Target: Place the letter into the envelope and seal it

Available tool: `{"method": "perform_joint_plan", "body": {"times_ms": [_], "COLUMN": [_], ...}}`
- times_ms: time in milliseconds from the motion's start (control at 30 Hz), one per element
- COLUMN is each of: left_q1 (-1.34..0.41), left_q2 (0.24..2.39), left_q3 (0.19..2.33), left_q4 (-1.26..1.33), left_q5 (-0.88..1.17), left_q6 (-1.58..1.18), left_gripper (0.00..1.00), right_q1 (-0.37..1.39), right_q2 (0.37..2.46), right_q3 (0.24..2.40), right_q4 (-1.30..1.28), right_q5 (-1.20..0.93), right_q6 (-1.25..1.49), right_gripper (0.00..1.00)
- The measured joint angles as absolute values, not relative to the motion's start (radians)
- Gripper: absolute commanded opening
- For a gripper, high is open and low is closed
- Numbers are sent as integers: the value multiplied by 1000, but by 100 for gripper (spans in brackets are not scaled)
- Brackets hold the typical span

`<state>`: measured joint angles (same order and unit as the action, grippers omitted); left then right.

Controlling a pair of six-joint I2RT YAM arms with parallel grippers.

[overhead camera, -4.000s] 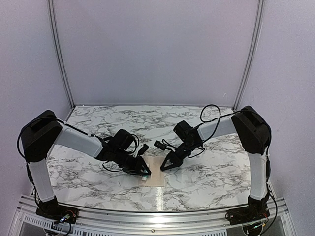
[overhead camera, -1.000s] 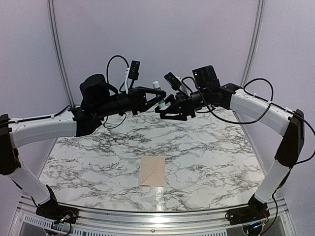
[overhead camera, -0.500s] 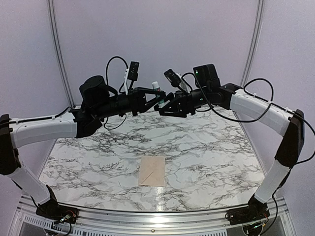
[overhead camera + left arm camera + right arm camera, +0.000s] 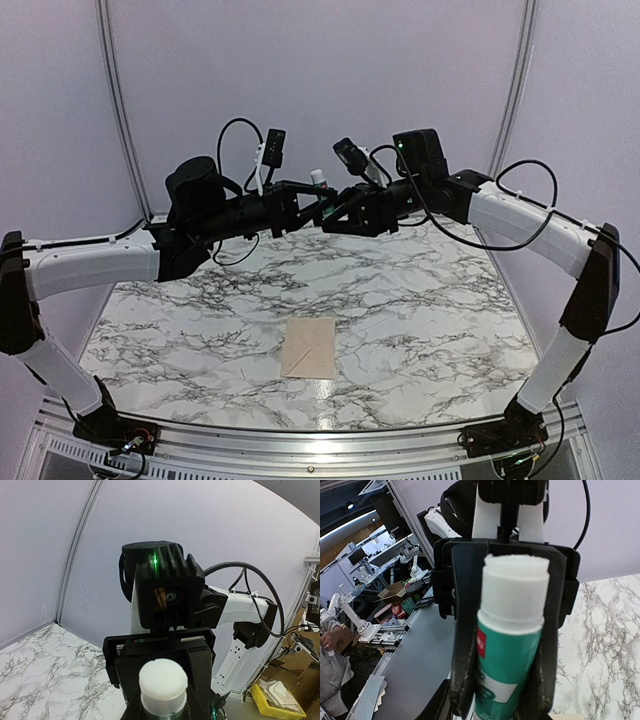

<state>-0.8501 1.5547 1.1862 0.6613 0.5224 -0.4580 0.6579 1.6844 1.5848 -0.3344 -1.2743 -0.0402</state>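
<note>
Both arms are raised high over the back of the table and meet tip to tip. Between them is a green glue stick with a white cap. My left gripper is shut on the glue stick, whose white end fills the bottom of the left wrist view. My right gripper has its fingers part open on both sides of the green tube. The envelope lies flat on the marble table near the front edge, far below both grippers. The letter does not show apart from it.
The marble table is bounded by pale walls at the back and sides, with a metal rail along the near edge. In the left wrist view the right arm's wrist body faces the camera closely.
Over the last second the right gripper has moved left onto the glue stick held by the left gripper, and its jaws are still part open around the tube. Four seconds ago both grippers were low at the envelope.
</note>
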Motion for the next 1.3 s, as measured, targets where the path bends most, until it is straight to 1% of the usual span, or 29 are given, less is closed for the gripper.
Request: {"method": "perform_joint_plan", "body": {"times_ms": [100, 167, 267, 300, 367, 433, 867, 1000, 1100, 1233, 1300], "left_q1": [-850, -850, -850, -850, -850, -850, -850, -850, -849, -849, -851], "left_q2": [1555, 1555, 1554, 1554, 1554, 1554, 1551, 1548, 1548, 1548, 1549], "left_q3": [1186, 1185, 1175, 1171, 1167, 1167, 1146, 1142, 1141, 1137, 1131], "left_q4": [661, 661, 662, 661, 660, 661, 659, 659, 657, 657, 649], "left_q5": [518, 514, 509, 507, 505, 504, 479, 468, 462, 435, 375], "left_q6": [-454, -448, -442, -440, -438, -437, -424, -421, -419, -419, -415], "left_gripper": [0, 0, 0, 0, 0, 0, 0, 0, 0, 0, 0], "right_q1": [658, 658, 658, 658, 658, 658, 658, 658, 658, 658, 666], "right_q2": [1684, 1684, 1684, 1684, 1684, 1684, 1684, 1684, 1684, 1684, 1674], "right_q3": [1578, 1570, 1563, 1561, 1559, 1558, 1533, 1533, 1533, 1533, 1534], "right_q4": [-328, -325, -322, -321, -321, -320, -315, -314, -313, -314, -326], "right_q5": [-1271, -1266, -1254, -1248, -1239, -1229, -1177, -1172, -1168, -1130, -1019], "right_q6": [-30, -25, -19, -18, -17, -14, -10, -11, -9, -10, -20], "right_gripper": [30, 34, 34, 32, 24, 21, 23, 12, 1, 0, 0]}}
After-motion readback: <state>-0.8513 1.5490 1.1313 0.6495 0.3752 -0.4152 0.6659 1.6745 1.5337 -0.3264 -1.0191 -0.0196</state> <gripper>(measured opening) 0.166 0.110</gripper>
